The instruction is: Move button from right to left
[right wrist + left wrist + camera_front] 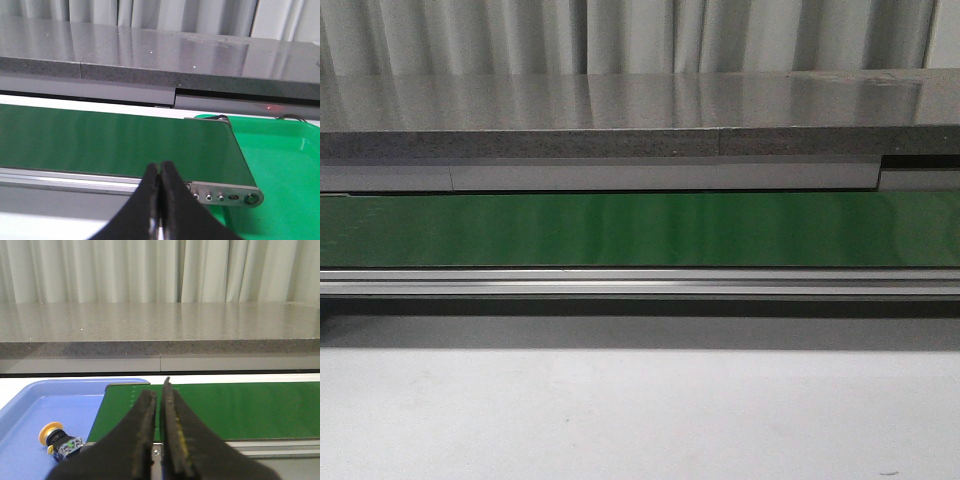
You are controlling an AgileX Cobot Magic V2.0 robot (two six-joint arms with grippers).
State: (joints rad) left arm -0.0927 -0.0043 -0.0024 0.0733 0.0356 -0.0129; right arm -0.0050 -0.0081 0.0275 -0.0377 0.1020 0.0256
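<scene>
Nearest in the left wrist view is the left gripper [159,407], its two dark fingers pressed almost together with only a thin slit between them, clenched on nothing. Beside it, off the end of the green belt [220,407], lies the button [60,441]. It rests on its side on the floor of a blue tray [30,410]. Its cap is round, orange-yellow and mushroom-shaped, and points away from the belt. Its body is a black block with a clear end piece, a small green mark and blue and yellow bits. The button is apart from the gripper.

In the right wrist view the right gripper [159,172] is also clenched, its black fingers meeting at the tips and holding nothing. Just past them runs the same belt [110,142], edged with a silver rail. A green tray [280,165] sits at the belt's other end, by its roller bracket.

The front view shows the belt [640,228] crossing the whole width, with a white table [640,420] nearer than it. Beyond the belt stands a grey stone counter [620,115], then pale curtains [620,35].
</scene>
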